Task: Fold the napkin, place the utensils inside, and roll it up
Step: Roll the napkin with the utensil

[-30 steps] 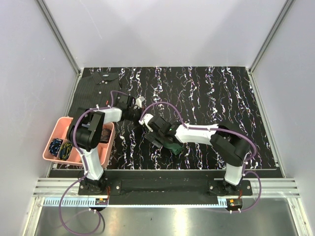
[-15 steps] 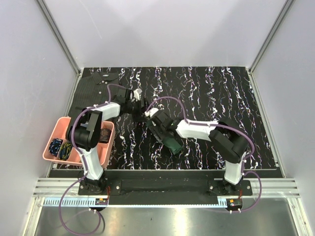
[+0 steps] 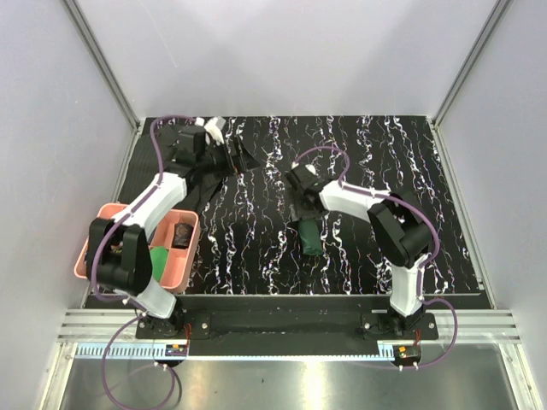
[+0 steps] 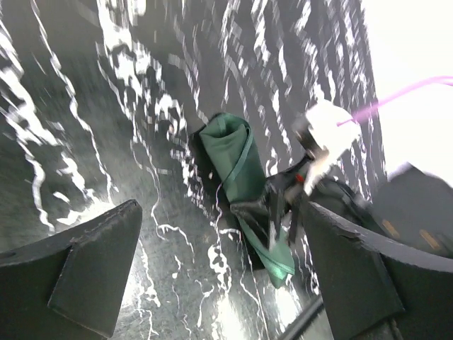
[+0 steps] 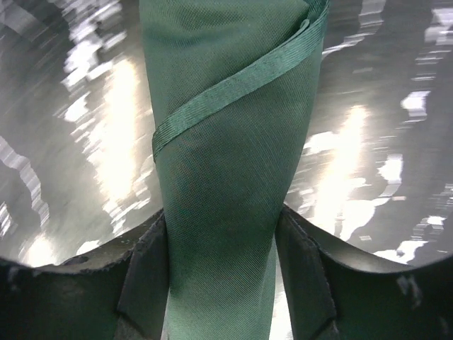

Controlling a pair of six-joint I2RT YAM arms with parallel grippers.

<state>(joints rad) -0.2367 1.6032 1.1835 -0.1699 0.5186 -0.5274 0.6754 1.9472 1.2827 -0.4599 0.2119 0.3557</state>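
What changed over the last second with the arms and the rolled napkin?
The left end effector opened wide and swung off toward the far-left corner. The right end effector closed on the napkin, shifting the roll rightward. The pink bin stayed put.

The napkin (image 3: pixel 309 237) is plain dark green; the worktop (image 3: pixel 427 213) is black with white streaks; the tray (image 3: pixel 191 252) at lower left is pink.

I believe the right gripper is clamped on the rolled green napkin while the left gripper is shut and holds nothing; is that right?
Not quite: the left gripper is wide open, not shut, as the left wrist view shows. The rest stands: it holds nothing, and the right gripper is clamped on the rolled green napkin.
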